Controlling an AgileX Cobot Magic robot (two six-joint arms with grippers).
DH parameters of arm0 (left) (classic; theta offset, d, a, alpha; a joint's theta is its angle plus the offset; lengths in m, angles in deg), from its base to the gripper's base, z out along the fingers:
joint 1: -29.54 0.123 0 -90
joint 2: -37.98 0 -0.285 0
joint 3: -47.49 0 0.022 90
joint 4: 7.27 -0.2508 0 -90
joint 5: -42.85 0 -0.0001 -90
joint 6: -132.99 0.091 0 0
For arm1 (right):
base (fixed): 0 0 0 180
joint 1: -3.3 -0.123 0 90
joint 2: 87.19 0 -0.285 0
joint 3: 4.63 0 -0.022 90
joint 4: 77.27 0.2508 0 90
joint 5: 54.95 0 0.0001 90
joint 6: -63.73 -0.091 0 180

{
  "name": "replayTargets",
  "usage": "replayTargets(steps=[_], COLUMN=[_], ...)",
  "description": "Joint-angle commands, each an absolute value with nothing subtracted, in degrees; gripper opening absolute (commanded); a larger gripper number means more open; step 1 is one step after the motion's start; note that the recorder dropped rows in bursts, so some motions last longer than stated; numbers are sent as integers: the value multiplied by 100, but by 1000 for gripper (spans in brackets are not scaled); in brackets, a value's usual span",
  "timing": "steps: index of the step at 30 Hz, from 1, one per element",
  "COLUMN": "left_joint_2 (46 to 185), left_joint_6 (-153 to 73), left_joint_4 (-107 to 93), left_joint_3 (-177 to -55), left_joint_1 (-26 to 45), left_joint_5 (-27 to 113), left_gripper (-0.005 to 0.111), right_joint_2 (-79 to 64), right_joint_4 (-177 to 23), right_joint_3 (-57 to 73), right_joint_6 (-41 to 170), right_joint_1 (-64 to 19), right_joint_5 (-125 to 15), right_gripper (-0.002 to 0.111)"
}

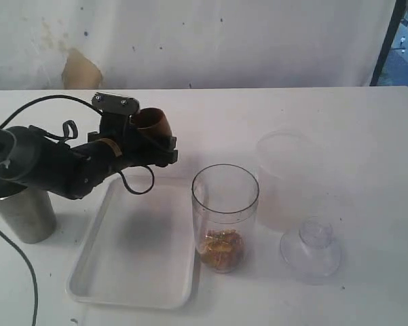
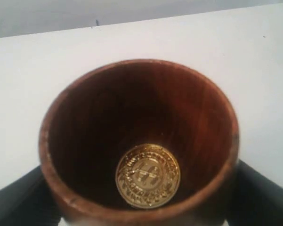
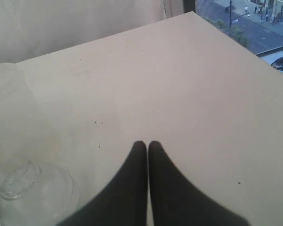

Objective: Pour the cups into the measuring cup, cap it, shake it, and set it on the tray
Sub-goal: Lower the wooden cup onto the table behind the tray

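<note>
Left gripper: the left gripper is holding the brown wood-grain cup between its black fingers, one on each side of the wall. The jaws are standing wide, as wide as the cup.
Wood cup: it is hanging tilted in the air over the far edge of the tray, with its mouth facing the wrist camera. One gold coin is lying inside on the bottom.
Right gripper: the right gripper is hovering over the bare white table with its two fingers pressed together – it is gripping nothing. It is not showing in the exterior view.
Measuring cup: the measuring cup is standing upright and uncapped on the table, just beside the tray at 3 o'clock from it. Some golden pieces are lying at its bottom.
Tray: the tray is lying flat on the table, at 6 o'clock from the held cup.
Steel tumbler: the steel tumbler is standing upright at 9 o'clock from the tray, partly behind the left arm.
Frosted container: the frosted container is standing at 2 o'clock from the measuring cup, close to it.
Dome lid: the clear dome lid is resting on the table with its knob up – at 4 o'clock from the measuring cup, near the right gripper.
</note>
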State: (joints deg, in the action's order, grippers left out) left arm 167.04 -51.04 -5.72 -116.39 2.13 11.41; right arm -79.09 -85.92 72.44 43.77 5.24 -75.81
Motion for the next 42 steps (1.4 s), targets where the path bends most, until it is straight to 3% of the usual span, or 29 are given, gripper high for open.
replayTargets(steps=[1, 14, 29, 32, 38, 42], left_joint_2=[16820, 17291, 17333, 17333, 17333, 17333], left_joint_6=[-4974, -4611, -4611, -4611, -4558, -4518], left_joint_4=[-475, -427, -427, -427, -427, -427], left_joint_3=[-11865, -12589, -12604, -12604, -12604, -12604], left_joint_1=[214, 214, 214, 214, 214, 214], left_joint_5=[1099, 1839, 1612, 1599, 1599, 1685], left_gripper=[0, 0, 1, 15, 75, 102], right_joint_2=[-7940, -7940, -7940, -7940, -7940, -7940], right_joint_4=[-8591, -8591, -8591, -8591, -8591, -8591], right_joint_3=[7259, 7259, 7259, 7259, 7259, 7259], right_joint_6=[4356, 4356, 4356, 4356, 4356, 4356], right_joint_1=[504, 504, 504, 504, 504, 504], right_joint_5=[-7524, -7524, -7524, -7524, -7524, -7524], right_gripper=[0, 0, 0, 0, 0, 0])
